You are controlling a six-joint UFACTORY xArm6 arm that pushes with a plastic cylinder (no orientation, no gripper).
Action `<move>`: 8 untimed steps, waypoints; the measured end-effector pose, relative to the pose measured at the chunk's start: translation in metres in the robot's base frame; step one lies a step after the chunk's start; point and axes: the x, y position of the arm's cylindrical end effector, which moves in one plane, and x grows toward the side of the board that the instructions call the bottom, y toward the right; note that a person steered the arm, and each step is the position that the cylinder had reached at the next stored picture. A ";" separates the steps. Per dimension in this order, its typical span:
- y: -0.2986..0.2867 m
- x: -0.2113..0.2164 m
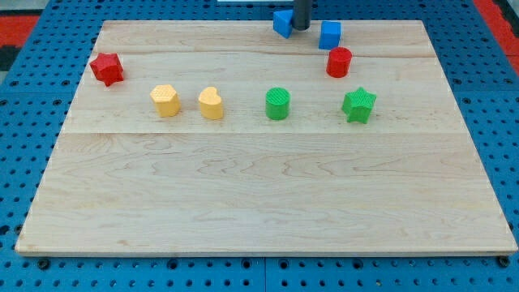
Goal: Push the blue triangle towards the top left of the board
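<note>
Up at the view's top edge of the wooden tabletop (259,203), the arm's dark rod comes down from above, and its tip (301,29) rests just at the right side of the blue triangle (282,23), touching it or very nearly so. That triangle, the block the task names, sits near the top edge, a little right of the middle. No jaws exist on this arm, so none can be called open or closed; the rod simply ends in its tip.

Just to the right of the tip lies a blue cube (330,35), a small gap apart from the rod. Below the cube and slightly to its right stands a red cylinder (339,62), near it; whether the two touch cannot be told.

Lower down, a loose row of four blocks crosses the upper half of the tabletop. From the view's left these are a yellow hexagonal block (165,100), a yellow heart (212,103) just beside it, a green cylinder (277,104) farther right, and a green star (358,105) well apart from the cylinder. A red star (106,69) sits alone near the left edge, above the row's level.

A blue pegboard surface (32,97) with regular holes surrounds the tabletop.
</note>
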 end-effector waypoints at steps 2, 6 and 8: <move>0.035 -0.012; -0.094 -0.006; -0.143 0.038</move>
